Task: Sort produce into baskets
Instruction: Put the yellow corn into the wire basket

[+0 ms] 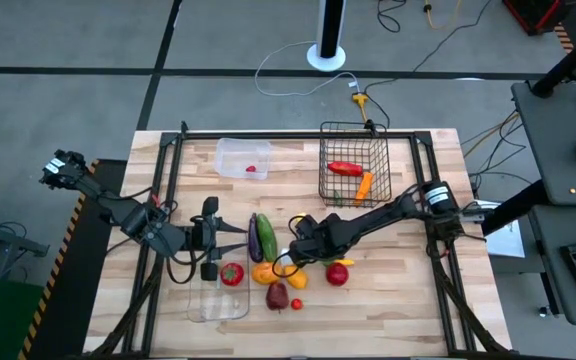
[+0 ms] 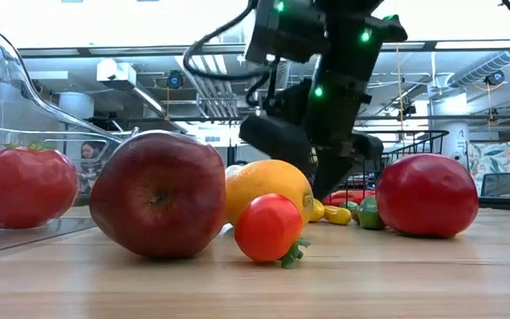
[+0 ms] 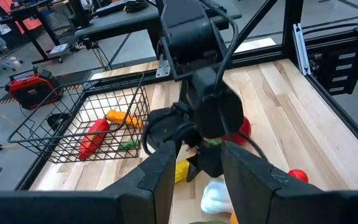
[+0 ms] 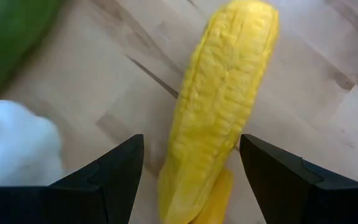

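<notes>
- Near the middle of the worktop (image 1: 408,300), the right tool (image 4: 191,155) hangs low over a yellow corn cob (image 4: 219,106), its fingers spread to either side of the cob and not yet touching it. The cob lies at a slant between them; if they close off-axis, it could roll or squirt out sideways.
- Just beside the cob sit a white bulb (image 4: 11,149) and a green cucumber (image 1: 265,238). A descent slightly off line could pinch the bulb too, or shove it into the produce crowded toward the front edge.
- The left tool (image 3: 191,180) hovers close by, just across the pile, part-open and holding nothing that I can see. Both arms reaching into that cluster risks a knock between them.
- The black wire basket (image 1: 353,165) stands at the back edge with a red pepper and carrot inside; the clear tray (image 1: 218,300) at the front edge holds a tomato (image 1: 231,273); the small clear tub (image 1: 240,157) sits near the back. A weak grip could drop the cob during the carry.
</notes>
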`<state>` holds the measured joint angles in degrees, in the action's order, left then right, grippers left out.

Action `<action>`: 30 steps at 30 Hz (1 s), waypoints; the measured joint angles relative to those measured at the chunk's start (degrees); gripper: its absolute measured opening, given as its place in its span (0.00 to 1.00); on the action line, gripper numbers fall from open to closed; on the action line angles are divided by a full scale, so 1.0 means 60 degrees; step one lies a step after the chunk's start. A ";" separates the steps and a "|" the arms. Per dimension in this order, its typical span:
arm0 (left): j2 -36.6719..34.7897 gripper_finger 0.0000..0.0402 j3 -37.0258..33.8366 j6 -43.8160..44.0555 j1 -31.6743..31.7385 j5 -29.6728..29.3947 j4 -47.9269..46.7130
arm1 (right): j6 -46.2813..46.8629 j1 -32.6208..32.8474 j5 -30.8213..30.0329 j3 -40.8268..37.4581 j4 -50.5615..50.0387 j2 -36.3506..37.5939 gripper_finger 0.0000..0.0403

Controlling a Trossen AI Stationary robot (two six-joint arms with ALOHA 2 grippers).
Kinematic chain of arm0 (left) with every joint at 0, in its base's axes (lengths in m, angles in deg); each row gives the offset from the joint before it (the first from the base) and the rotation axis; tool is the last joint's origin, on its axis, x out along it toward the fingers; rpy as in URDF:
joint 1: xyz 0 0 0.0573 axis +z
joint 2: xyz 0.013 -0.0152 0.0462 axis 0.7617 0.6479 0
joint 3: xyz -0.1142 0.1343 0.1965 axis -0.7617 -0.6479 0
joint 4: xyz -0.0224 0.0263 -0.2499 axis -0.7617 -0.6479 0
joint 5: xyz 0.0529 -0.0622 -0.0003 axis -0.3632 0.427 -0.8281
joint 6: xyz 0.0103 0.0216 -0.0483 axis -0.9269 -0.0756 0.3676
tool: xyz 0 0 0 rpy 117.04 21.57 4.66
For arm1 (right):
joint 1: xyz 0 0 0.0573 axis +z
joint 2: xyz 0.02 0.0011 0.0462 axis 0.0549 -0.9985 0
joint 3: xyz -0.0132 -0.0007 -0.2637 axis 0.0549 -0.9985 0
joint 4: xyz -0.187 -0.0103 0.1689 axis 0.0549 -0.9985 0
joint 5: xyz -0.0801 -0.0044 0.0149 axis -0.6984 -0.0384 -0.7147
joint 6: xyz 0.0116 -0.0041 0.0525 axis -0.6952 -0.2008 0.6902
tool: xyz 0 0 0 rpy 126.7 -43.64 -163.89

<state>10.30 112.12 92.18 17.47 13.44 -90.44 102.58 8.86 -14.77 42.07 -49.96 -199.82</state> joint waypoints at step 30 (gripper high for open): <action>0.0004 0.29 0.0000 0.0007 0.0001 0.0000 0.0007 | -0.0086 -0.0090 -0.0052 0.0226 0.0031 -0.0039 0.31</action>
<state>10.32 112.12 92.22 17.48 13.44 -90.40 102.07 8.31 -15.08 43.43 -49.77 -200.06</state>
